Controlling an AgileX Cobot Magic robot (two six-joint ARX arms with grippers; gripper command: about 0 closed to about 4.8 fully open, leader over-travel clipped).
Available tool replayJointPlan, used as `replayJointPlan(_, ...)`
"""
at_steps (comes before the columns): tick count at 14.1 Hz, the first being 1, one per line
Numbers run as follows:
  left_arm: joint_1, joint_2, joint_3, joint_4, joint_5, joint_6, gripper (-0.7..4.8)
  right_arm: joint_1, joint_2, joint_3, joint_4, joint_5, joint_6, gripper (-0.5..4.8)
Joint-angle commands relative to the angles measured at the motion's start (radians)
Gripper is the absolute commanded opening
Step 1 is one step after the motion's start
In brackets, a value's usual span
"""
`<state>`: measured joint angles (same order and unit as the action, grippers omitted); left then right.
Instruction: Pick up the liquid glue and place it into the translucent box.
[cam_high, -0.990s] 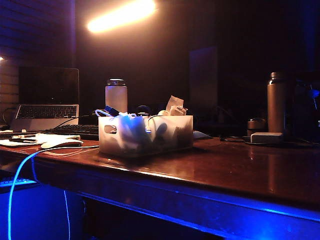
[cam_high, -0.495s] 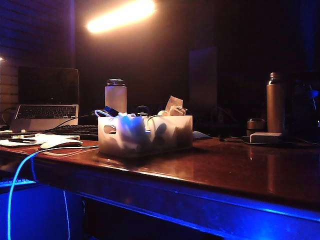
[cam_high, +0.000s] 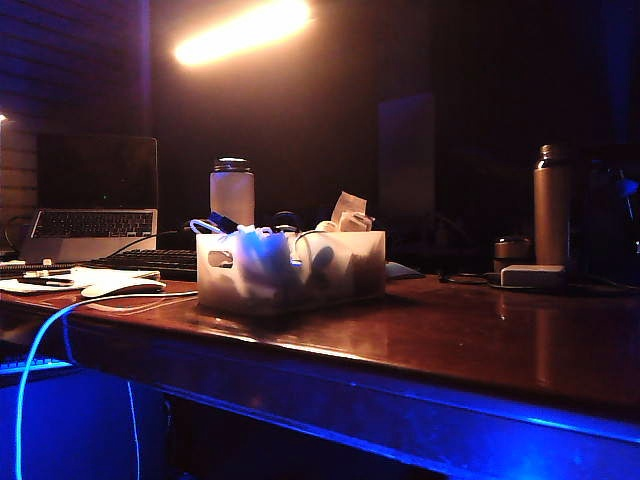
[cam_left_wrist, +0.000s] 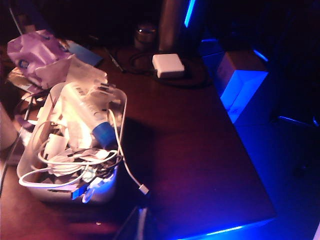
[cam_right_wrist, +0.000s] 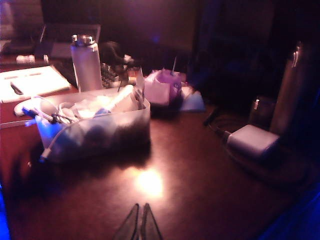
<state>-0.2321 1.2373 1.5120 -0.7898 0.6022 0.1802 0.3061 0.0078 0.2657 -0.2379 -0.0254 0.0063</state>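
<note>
The liquid glue (cam_left_wrist: 82, 112), a pale tube with a blue cap (cam_left_wrist: 102, 133), lies inside the translucent box (cam_left_wrist: 107, 187) on top of tangled white cables. The right wrist view shows the glue (cam_right_wrist: 119, 98) resting in the same box (cam_right_wrist: 107, 131). In the exterior view the box (cam_high: 290, 268) stands on the desk, left of the middle, and neither arm shows there. My right gripper (cam_right_wrist: 140, 206) hangs shut and empty over bare wood, well back from the box. My left gripper (cam_left_wrist: 141, 215) is a dim pair of fingers pressed together high above the desk, holding nothing.
A white insulated bottle (cam_high: 232, 190) stands behind the box and a tall metallic flask (cam_high: 552, 205) at the far right, next to a white power adaptor (cam_high: 533, 275). A laptop (cam_high: 95, 200), keyboard and papers fill the left. A crumpled purple bag (cam_left_wrist: 37, 55) lies beyond the box.
</note>
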Motion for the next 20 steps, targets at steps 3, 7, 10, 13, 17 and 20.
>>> replayJointPlan(3,-0.001,-0.004,0.005,0.006,0.004,0.007,-0.05,-0.006,0.016,-0.133,0.038,0.126,0.026,-0.01)
replayJointPlan(7,-0.001,-0.004,0.006,0.013,0.004,0.006,-0.05,-0.004,0.016,-0.241,0.021,0.128,0.073,-0.01)
replayJointPlan(10,-0.001,-0.004,0.006,0.013,0.005,0.006,-0.05,-0.002,0.018,-0.241,0.024,0.123,0.074,-0.01)
replayJointPlan(13,-0.001,-0.004,0.005,0.013,0.004,0.006,-0.05,0.0,0.018,-0.241,0.026,0.121,0.073,-0.01)
replayJointPlan(17,-0.001,-0.004,0.005,0.013,0.004,0.006,-0.05,0.0,0.017,-0.241,0.026,0.121,0.073,-0.01)
replayJointPlan(20,-0.001,-0.005,0.006,0.061,-0.096,0.003,0.0,0.0,0.018,-0.241,0.025,0.121,0.073,-0.01)
